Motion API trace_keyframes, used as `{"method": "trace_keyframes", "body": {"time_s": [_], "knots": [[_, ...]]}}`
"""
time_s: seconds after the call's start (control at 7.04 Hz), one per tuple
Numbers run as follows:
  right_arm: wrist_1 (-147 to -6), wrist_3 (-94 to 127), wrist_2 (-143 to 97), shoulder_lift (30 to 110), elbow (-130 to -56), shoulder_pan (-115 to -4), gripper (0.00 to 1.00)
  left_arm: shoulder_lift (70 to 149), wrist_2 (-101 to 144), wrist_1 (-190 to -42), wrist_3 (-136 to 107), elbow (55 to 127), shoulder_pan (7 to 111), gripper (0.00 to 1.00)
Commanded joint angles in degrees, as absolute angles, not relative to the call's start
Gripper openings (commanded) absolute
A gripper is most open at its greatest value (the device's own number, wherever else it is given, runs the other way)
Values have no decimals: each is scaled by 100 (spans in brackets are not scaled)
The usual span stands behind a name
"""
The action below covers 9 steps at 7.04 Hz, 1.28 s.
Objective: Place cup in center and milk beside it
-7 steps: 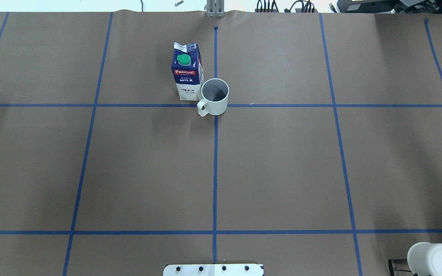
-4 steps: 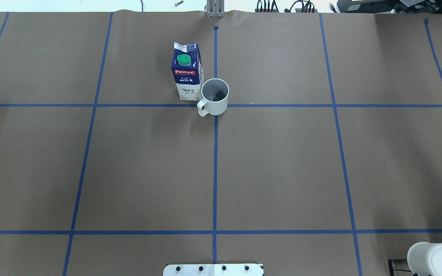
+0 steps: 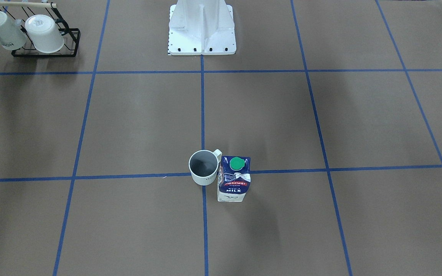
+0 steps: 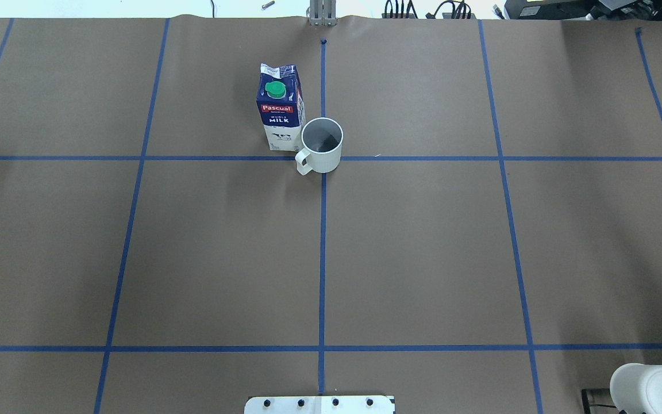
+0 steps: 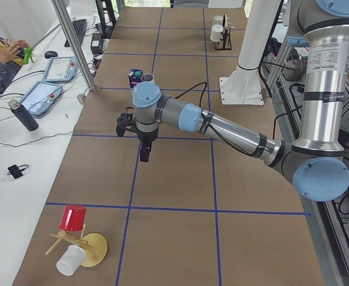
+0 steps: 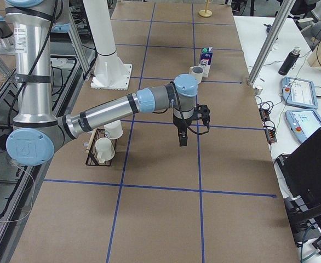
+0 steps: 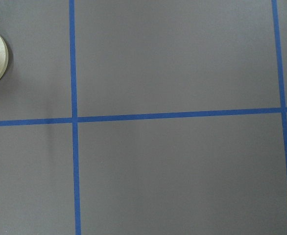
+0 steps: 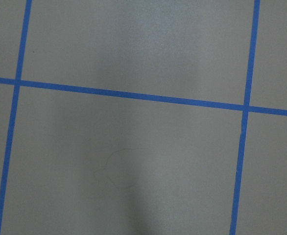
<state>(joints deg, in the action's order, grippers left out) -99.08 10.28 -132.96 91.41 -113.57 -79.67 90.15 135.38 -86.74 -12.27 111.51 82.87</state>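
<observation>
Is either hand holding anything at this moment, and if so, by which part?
Nothing is held. The cup and milk stand free, side by side; the left hand and right hand hang apart from them, with nothing visible in either.

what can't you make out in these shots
- left gripper: shows only in the exterior left view and at the front view's right edge, small; open or shut unclear
- right gripper: only in the exterior right view; same doubt
- cup and milk: touching or merely close? the cup overlaps it in the overhead view
- cup's print: too small in every view
- white mug: cut off by the overhead view's corner
</observation>
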Motion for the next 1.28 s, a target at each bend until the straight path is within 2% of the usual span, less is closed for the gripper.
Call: {"method": "trace_keyframes", "body": {"time_s": [0.0,0.57,1.14], "knots": [[-9905,1037,-13298,9114,-11364,-7945,100,8947,13535,-8877,-1213,11267,8114,98],[-9905,1037,-13412,9114,-11373,-7945,100,8974,13500,-8877,-1967,11487,7656,98],[-9914,1124,-13429,9114,-11338,-7937,100,8947,13562,-8991,-1995,11400,7664,98]]}}
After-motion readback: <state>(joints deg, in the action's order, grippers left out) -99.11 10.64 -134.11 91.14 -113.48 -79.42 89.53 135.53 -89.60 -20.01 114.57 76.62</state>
